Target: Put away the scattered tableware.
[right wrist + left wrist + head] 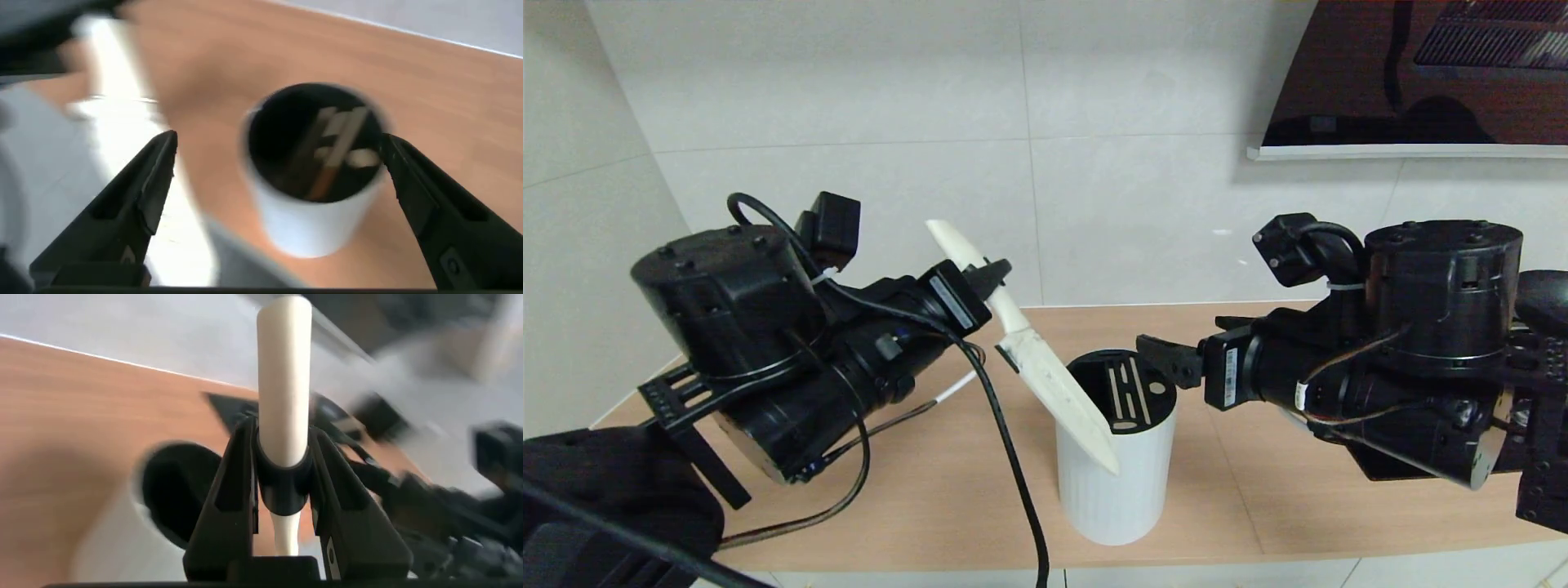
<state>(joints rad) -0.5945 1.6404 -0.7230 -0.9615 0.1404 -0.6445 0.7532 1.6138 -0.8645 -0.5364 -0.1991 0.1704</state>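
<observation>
A white knife (pixel 1045 371) hangs slanted above the counter, handle up and blade tip down in front of the white cylindrical holder (pixel 1115 482). My left gripper (pixel 991 280) is shut on the knife's handle (pixel 283 384). The blade tip lies over the holder's near side, outside its black slotted top (pixel 1123 390). My right gripper (pixel 1168 359) is open at the holder's far right rim. In the right wrist view its fingers (pixel 151 188) stand wide apart on either side of the holder (pixel 315 220), touching nothing. The knife (pixel 114 61) shows blurred to one side.
The holder stands near the front edge of a wooden counter (pixel 1290 498). A thin white piece is part of my left arm's cable. A tiled wall (pixel 1094 163) rises close behind, with a dark hood (pixel 1421 73) at upper right.
</observation>
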